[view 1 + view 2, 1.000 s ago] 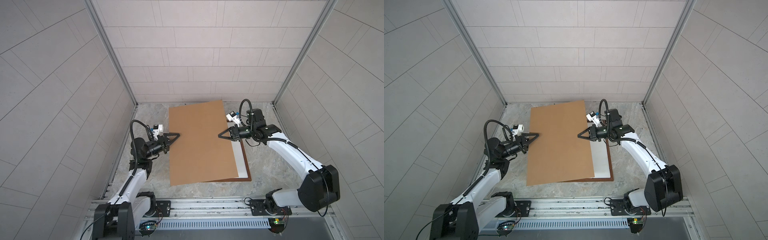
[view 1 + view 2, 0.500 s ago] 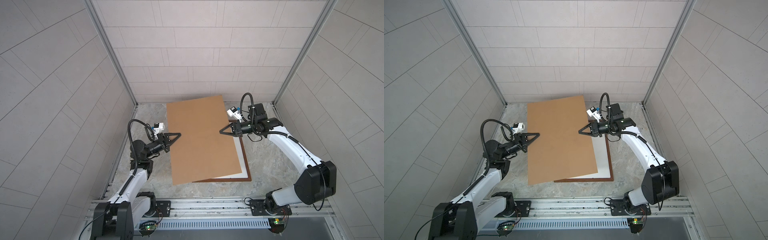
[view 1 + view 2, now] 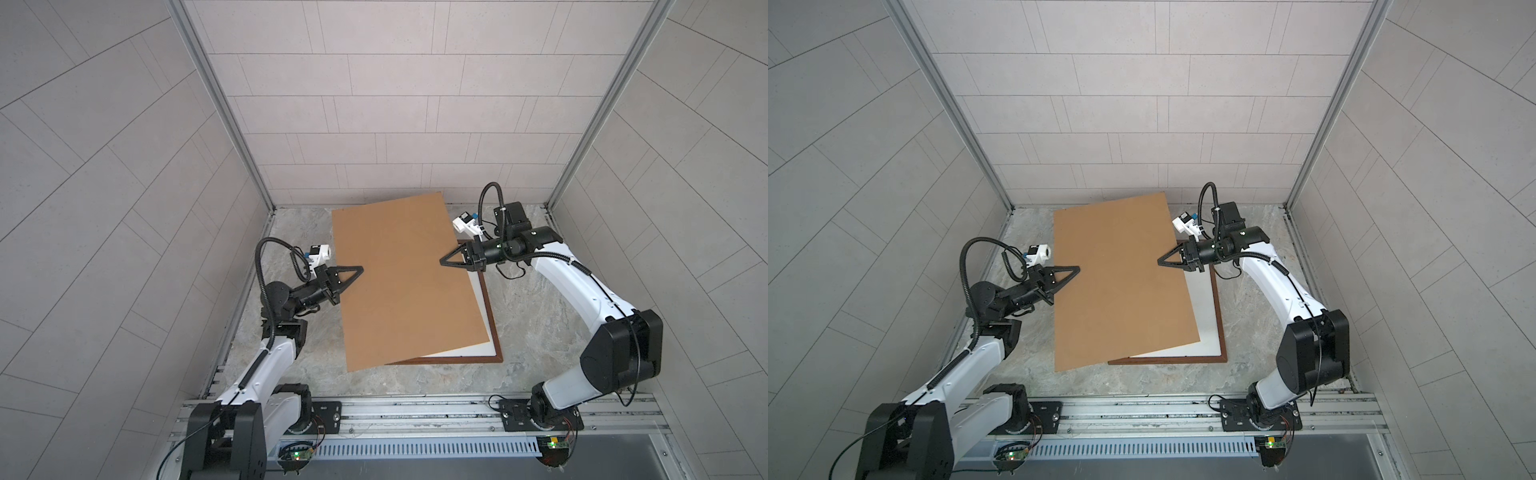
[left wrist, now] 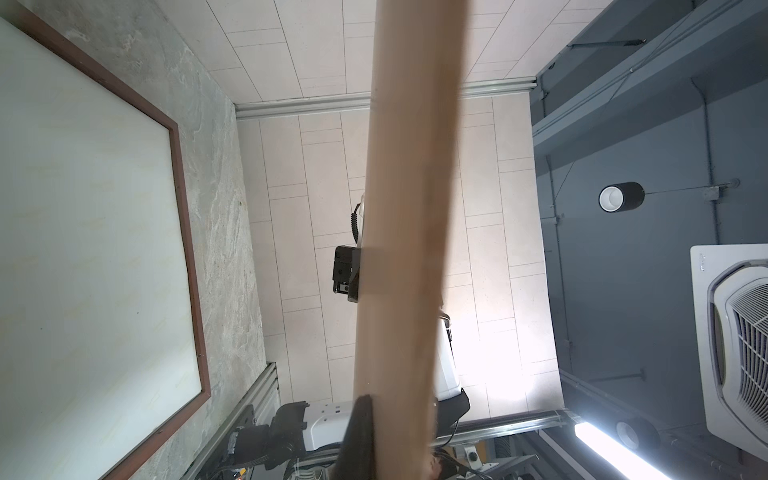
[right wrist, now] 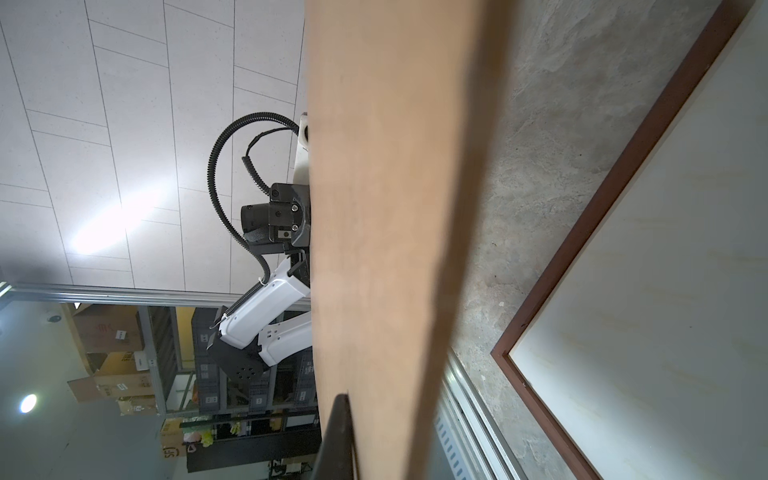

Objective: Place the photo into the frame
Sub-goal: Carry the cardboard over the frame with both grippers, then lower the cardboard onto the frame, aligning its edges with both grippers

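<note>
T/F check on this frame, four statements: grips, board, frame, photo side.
1. The left gripper and right gripper are both shut on the brown board. True.
2. The board lies flat inside the frame. False: it is held up above the frame, askew to it.
3. The frame lies on the table with a white sheet inside it. True.
4. A blue printed side faces the cameras. False: no blue shows, and only a plain white surface is visible in the frame.

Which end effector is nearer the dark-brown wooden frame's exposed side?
Right: right end effector grips the plain brown board beside the frame; left end effector grips the board's opposite edge.
</note>
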You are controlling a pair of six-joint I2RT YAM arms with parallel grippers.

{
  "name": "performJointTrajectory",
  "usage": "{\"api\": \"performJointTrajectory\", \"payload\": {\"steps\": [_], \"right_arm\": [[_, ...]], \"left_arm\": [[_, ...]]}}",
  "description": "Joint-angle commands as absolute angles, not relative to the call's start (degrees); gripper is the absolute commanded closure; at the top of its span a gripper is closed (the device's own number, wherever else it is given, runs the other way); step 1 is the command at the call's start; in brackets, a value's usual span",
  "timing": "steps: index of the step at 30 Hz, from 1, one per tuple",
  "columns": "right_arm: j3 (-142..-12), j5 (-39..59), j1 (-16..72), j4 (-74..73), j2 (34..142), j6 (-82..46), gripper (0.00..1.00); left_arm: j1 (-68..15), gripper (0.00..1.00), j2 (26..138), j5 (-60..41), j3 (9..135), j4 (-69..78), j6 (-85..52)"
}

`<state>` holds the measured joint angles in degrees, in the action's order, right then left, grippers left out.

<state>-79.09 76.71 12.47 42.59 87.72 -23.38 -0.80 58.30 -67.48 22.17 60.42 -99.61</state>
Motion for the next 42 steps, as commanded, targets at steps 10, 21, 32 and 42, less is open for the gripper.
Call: {"api": "performJointTrajectory", "payload": {"steps": [10, 21, 32, 42], "right_arm": [[-76.7, 52.7, 8.8, 49.7, 85.9, -18.4, 0.48], [-63.3, 43.4, -9.7, 40.2, 71.9, -26.6, 0.34], [-46.1, 39.2, -11.8, 25.9, 66.0, -32.4, 0.31], [-40.9, 39.3, -11.8, 20.3, 67.0, -35.0, 0.32]], "left_arm": [[-3.1, 1.00, 50.9, -63.9, 33.5, 37.5, -77.9], [-8.8, 1.00, 62.1, -57.1, 39.8, 23.4, -60.2], [-20.4, 1.00, 81.3, -49.2, 45.1, 29.3, -56.0], [-23.4, 1.00, 95.3, -47.4, 45.2, 44.6, -60.3]]}}
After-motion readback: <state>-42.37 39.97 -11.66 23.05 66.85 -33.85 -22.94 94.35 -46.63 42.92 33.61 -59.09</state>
